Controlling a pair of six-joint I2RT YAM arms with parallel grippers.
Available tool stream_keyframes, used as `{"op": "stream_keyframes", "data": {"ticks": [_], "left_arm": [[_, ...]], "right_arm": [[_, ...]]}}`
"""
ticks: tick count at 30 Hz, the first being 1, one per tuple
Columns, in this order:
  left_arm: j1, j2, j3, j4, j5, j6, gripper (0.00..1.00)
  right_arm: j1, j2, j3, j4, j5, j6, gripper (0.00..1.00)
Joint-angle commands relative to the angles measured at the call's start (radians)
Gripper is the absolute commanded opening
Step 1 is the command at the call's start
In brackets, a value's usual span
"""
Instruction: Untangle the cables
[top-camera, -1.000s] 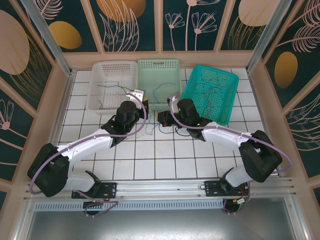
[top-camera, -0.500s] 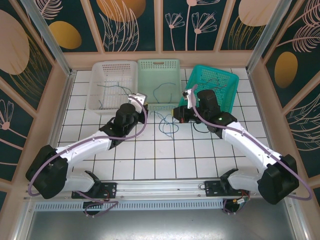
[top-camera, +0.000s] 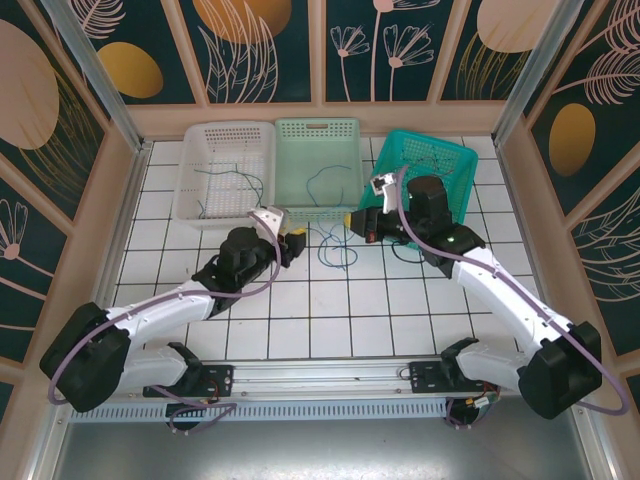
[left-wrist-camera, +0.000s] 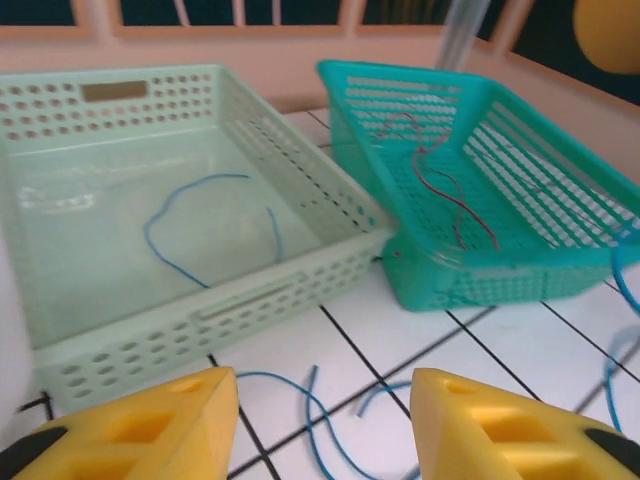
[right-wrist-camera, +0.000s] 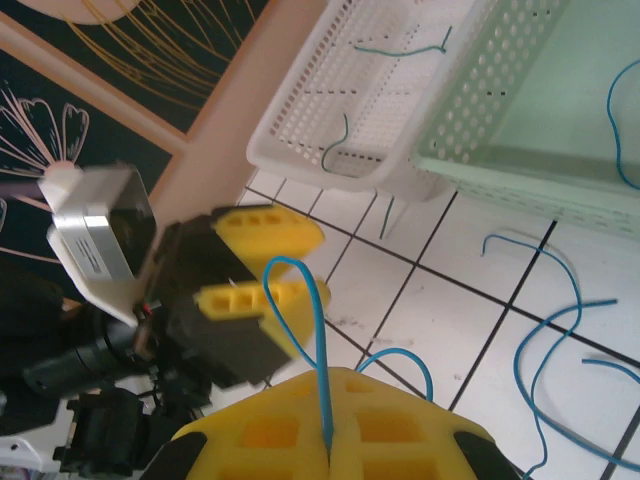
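The right fingers (right-wrist-camera: 400, 435), clamped on one blue cable (right-wrist-camera: 318, 330), should draw it slowly away from the loose blue cables (top-camera: 333, 252) on the table (top-camera: 300, 320), while the left fingers (left-wrist-camera: 150, 425), standing apart, are above the table.

Tiled table (top-camera: 300, 320): white basket (top-camera: 228, 128), mint basket (top-camera: 317, 126), teal basket (top-camera: 432, 145), loose blue cables (top-camera: 335, 250).

1. The white basket (top-camera: 230, 128), pale green basket (left-wrist-camera: 280, 300) and teal basket (left-wrist-camera: 500, 280) were perforated moulded plastic with a slight sheen.
2. The table (top-camera: 330, 320) was smooth, glossy white tile with dark grout.
3. The blue cable (right-wrist-camera: 322, 370) had a smooth coating.
4. The left gripper (left-wrist-camera: 325, 425) had matt yellow pads (left-wrist-camera: 150, 430).
5. The rail (top-camera: 330, 372) was brushed metal.
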Motion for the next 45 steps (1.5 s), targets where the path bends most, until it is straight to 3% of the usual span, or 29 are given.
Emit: {"op": "stream_keyframes", "data": {"ticks": [1,6,13,19,23,27,29,35,45], "left_arm": [[-0.015,0.001,-0.022,0.090,0.158,-0.024,0.56],[-0.075,0.036,-0.057,0.192,0.261,-0.021,0.63],[-0.152,0.168,0.000,0.280,0.256,-0.051,0.68],[-0.162,0.255,0.042,0.314,0.192,-0.073,0.66],[-0.162,0.308,0.102,0.283,0.188,-0.045,0.54],[-0.161,0.333,0.152,0.180,0.015,0.000,0.14],[-0.161,0.326,0.165,0.115,-0.118,0.047,0.05],[-0.151,0.291,0.194,-0.023,-0.466,0.209,0.00],[-0.049,0.204,0.237,-0.129,-0.668,0.296,0.00]], "right_arm": [[-0.009,-0.025,-0.004,0.088,-0.016,0.051,0.00],[-0.011,-0.032,0.001,0.119,-0.010,0.093,0.00],[-0.010,-0.040,-0.028,0.192,-0.008,0.154,0.00],[-0.011,-0.064,-0.057,0.245,-0.016,0.186,0.00],[-0.011,-0.080,-0.077,0.283,-0.034,0.209,0.00],[-0.014,-0.105,-0.077,0.261,-0.058,0.210,0.00],[-0.022,-0.123,-0.075,0.218,-0.066,0.204,0.00],[-0.077,-0.169,-0.112,0.076,-0.144,0.192,0.00],[-0.101,-0.245,-0.138,-0.169,-0.166,0.111,0.00]]}}
